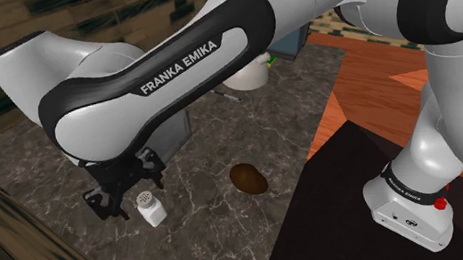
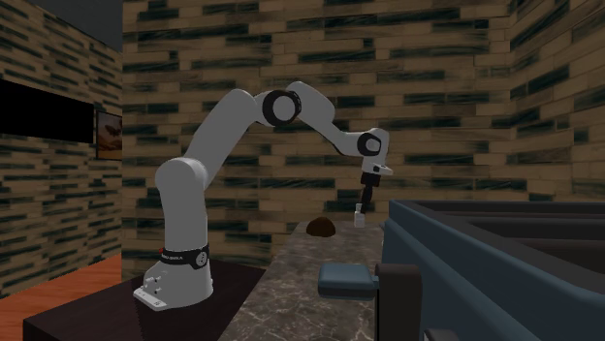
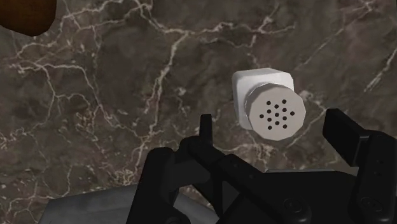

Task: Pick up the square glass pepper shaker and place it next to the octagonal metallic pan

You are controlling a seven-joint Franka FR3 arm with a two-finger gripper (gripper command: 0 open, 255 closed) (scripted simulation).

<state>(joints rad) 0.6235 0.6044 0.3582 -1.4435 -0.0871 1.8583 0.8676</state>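
Observation:
The pepper shaker (image 3: 267,95) is a white square body with a round perforated cap, standing upright on the dark marble counter (image 3: 114,108). My gripper (image 3: 273,130) hovers just above it, open, with one black finger (image 3: 205,130) on each side of the cap and neither touching it. In the shoulder view the gripper (image 1: 126,196) hangs under the forearm beside the shaker (image 1: 150,206). In the second exterior view the gripper (image 2: 360,205) points down over the shaker (image 2: 359,219). A grey metallic shape (image 1: 174,133), likely the pan, lies mostly hidden behind the arm.
A brown rounded object (image 1: 249,178) lies on the counter to the shoulder view's right of the shaker. A white pot (image 1: 247,74) stands further back. A large slate-blue object (image 2: 485,262) stands near the second exterior camera. The black stand (image 1: 356,218) adjoins the counter.

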